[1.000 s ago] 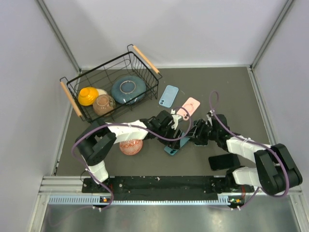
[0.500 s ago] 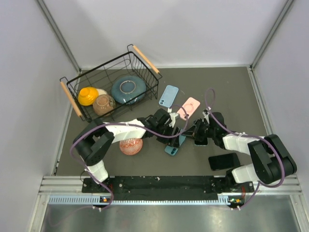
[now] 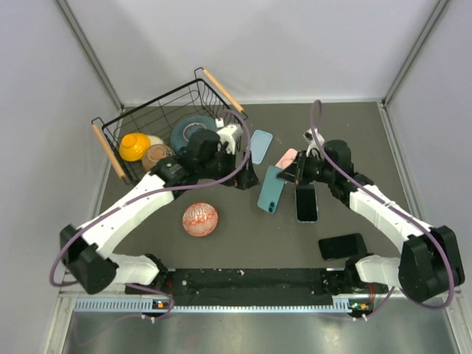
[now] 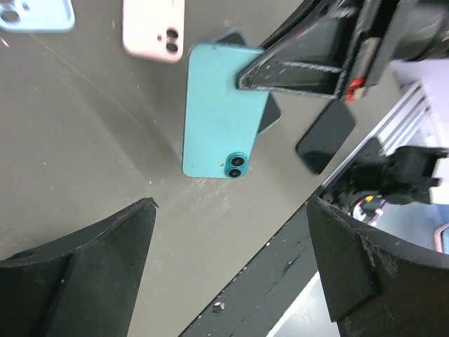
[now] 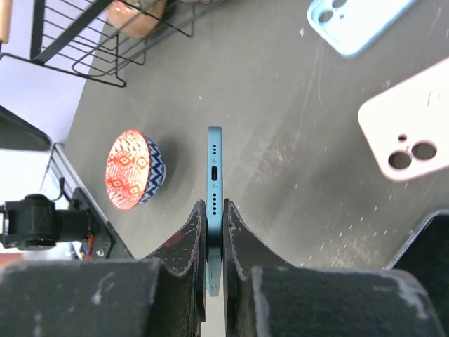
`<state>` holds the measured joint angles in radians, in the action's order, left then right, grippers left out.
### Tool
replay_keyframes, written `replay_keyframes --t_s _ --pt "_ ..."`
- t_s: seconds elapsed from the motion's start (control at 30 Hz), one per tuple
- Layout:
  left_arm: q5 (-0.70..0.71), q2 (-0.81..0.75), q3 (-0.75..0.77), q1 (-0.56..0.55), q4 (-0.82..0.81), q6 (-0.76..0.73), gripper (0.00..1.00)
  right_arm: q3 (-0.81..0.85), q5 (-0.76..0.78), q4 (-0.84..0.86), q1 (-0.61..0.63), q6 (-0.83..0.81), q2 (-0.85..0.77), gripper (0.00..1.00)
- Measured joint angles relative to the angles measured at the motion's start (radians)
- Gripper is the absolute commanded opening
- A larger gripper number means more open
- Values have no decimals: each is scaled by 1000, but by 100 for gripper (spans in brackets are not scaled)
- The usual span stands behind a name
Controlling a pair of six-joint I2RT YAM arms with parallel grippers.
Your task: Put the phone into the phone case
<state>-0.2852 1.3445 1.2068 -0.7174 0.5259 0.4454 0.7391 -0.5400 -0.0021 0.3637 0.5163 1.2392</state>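
Observation:
The teal phone is lifted off the mat, back facing up, with my right gripper shut on its right edge. In the right wrist view the phone stands edge-on, clamped between both fingers of that gripper. A pink phone case and a light blue phone case lie just behind it. A dark phone with a pale rim lies flat to the teal phone's right. My left gripper hangs open near the basket, holding nothing; its view looks down on the phone from above its spread fingers.
A black wire basket with several bowls stands at the back left. A red patterned bowl sits on the mat front left. A black phone lies front right near the rail.
My right gripper closed on the teal phone and raised it toward the back. My left arm let go, opened wider and pulled back up toward the basket.

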Motion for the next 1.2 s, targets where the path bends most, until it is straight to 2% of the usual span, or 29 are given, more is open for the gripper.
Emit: replay_keyframes --t_s 0.17,0.3,0.4,0.57,0.73,0.93,1.1,1.2 --pt "19 -126 77 48 67 14 86 29 -3 -35 24 -178 -79 0" --pt "-19 -148 88 98 111 49 84 1 58 -47 151 -444 -198 0" --pt "-80 -146 87 136 137 88 82 -74 110 12 262 -673 -320 0" --pt "-229 -145 43 183 103 169 80 -253 80 136 326 -1067 -467 0" --pt "-374 -130 -71 210 29 267 77 -341 101 150 436 -1320 -531 0" --pt "-545 -59 -168 212 -99 400 76 -347 195 203 558 -1489 -555 0" --pt "-625 -48 -250 212 -229 514 76 -376 300 254 662 -1574 -555 0" --pt "-655 -38 -287 212 -302 580 72 -394 356 304 701 -1611 -533 0"
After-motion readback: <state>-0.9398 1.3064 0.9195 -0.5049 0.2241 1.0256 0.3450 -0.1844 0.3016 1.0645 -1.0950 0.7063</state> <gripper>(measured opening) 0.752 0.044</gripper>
